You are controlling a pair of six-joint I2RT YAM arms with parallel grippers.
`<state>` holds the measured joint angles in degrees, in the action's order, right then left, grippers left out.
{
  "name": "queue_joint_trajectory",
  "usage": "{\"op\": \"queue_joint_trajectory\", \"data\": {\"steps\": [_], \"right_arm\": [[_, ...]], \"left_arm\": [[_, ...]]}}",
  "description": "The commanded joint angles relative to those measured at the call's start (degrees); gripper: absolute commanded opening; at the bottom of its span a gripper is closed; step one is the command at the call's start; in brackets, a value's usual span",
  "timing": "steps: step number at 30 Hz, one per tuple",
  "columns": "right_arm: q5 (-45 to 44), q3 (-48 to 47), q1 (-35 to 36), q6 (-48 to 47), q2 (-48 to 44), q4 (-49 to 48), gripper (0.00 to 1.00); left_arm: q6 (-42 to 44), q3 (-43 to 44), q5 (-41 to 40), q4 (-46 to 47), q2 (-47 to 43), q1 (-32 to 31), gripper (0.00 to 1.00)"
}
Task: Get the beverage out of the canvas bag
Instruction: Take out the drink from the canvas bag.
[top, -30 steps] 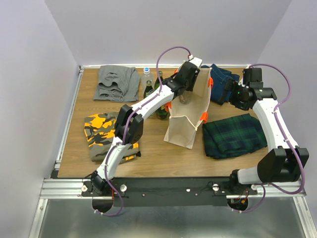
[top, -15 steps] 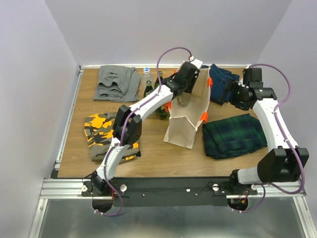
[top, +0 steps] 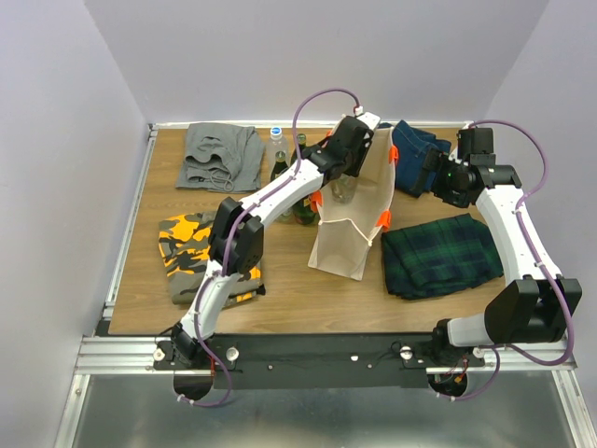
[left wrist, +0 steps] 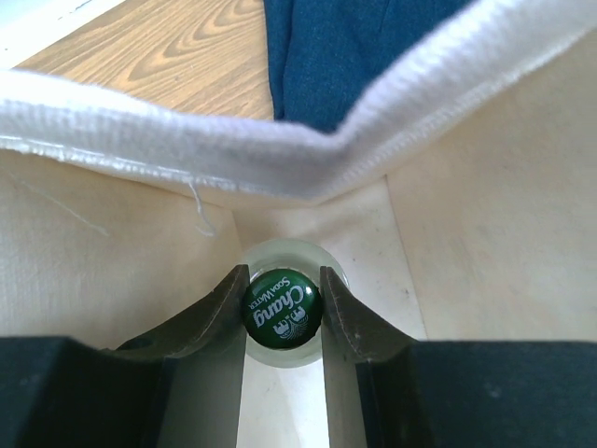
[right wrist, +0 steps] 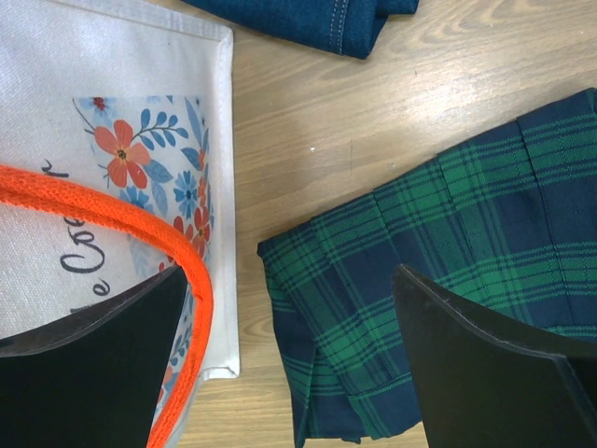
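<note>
The canvas bag stands upright mid-table, cream with orange handles. My left gripper reaches down into its open mouth and is shut on the green cap of the beverage, a clear glass bottle standing inside the bag. From above, the bottle shows just below the left gripper. My right gripper hovers open beside the bag's right face, holding nothing, with one finger close to the orange handle.
Other bottles stand left of the bag behind my left arm. Folded clothes lie around: grey back left, camouflage front left, green plaid right of the bag, blue denim back right.
The left arm has edged slightly toward the front with its grip on the bottle unchanged. The right arm has not moved.
</note>
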<state>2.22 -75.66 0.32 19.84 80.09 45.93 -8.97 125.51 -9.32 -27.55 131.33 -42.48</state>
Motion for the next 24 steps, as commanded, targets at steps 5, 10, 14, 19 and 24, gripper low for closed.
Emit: {"op": "queue_joint_trajectory", "data": {"steps": [5, 10, 14, 19, 24], "right_arm": [[-1.2, 0.4, -0.1, -0.3, -0.1, -0.5, 1.0], [-1.2, 0.3, -0.1, -0.3, -0.1, -0.5, 1.0], [-1.3, 0.2, -0.1, -0.4, 0.1, -0.4, 1.0], [-1.1, 0.2, -0.1, -0.4, 0.1, -0.4, 1.0], [-1.1, 0.2, -0.1, -0.3, -0.1, -0.3, 1.0]], "left_arm": [[2.1, 1.0, 3.3, 4.8, -7.5, -0.1, 0.0], [2.6, 1.2, 4.7, 4.3, -8.0, -0.4, 0.0], [2.6, 0.8, 5.1, 4.0, -9.0, -0.6, 0.0], [2.8, 0.7, 6.0, 3.6, -9.7, -0.7, 0.0], [3.3, 0.9, 6.9, 2.9, -10.4, -0.8, 0.0]]}}
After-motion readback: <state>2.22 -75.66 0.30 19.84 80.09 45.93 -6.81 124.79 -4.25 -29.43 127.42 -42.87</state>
